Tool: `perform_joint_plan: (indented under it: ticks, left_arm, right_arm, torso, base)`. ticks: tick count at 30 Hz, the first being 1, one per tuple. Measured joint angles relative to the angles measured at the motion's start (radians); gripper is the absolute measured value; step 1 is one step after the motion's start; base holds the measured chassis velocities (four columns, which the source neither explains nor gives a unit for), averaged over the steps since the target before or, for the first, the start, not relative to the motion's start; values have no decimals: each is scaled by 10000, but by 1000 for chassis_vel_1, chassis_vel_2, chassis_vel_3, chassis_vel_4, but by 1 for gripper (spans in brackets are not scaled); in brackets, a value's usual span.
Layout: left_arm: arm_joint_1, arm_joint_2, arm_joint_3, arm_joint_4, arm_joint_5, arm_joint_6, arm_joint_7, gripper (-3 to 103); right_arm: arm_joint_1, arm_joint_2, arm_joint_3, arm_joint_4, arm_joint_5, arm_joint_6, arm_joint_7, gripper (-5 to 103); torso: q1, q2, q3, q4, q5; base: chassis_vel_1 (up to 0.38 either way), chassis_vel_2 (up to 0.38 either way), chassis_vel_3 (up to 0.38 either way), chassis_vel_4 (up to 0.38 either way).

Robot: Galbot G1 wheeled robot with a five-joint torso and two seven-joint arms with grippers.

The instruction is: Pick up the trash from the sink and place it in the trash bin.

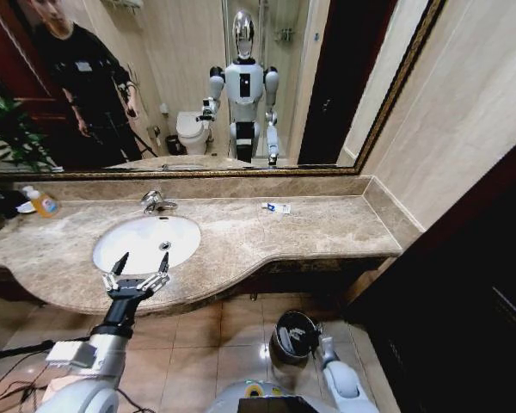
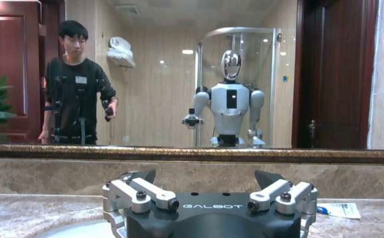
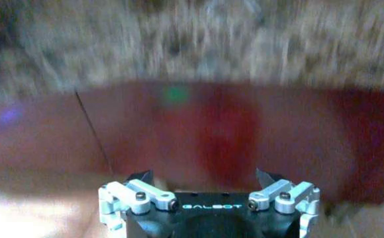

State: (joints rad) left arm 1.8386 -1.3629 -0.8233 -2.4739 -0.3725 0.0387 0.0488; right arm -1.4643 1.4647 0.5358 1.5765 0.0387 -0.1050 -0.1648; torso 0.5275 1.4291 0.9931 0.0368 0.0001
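The left gripper (image 1: 141, 262) hovers with jaws spread wide and empty at the front rim of the white oval sink (image 1: 146, 242) in the beige marble table (image 1: 327, 231). A blue-printed white packet (image 1: 276, 207) lies on the table by the mirror. The right gripper (image 3: 205, 177), jaws parted and empty, hangs low by the round black trash bin (image 1: 293, 335) on the floor.

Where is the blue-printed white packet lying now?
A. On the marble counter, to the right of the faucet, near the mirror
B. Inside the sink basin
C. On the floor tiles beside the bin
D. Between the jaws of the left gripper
A: the blue-printed white packet lies flat on the marble counter near the mirror, right of the chrome faucet, while the left gripper hovers open and empty at the front rim of the sink.
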Motion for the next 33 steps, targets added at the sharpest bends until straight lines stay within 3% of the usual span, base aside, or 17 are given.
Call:
perform_joint_plan:
  ticks: [8,16,21,26,33]
  left_arm:
    - [-1,0,0,0,1,0,0,100]
    - [0,0,0,0,0,0,0,100]
    - [0,0,0,0,0,0,0,100]
    - [0,-1,0,0,0,0,0,100]
    - [0,0,0,0,0,0,0,100]
  right_arm:
    - [-695,-447,-190,3646,686,-1357,587,100]
    - [-364,-850,-296,5343,1014,-2116,1024,100]
    - [319,-1082,-407,5179,1420,-2176,1033,100]
    - [2022,-1668,-559,3646,1990,-1140,-212,100]
    - [4303,-2255,-933,1661,2931,-1087,-984,100]
  torso:
    - [0,0,0,0,-2]
    - [0,0,0,0,-2]
    - [0,0,0,1,-3]
    - [0,0,1,1,0]
    - [1,0,2,1,0]
  base:
    - [0,0,0,0]
    - [0,0,0,0]
    - [0,0,0,0]
    - [0,0,0,0]
    - [0,0,0,0]
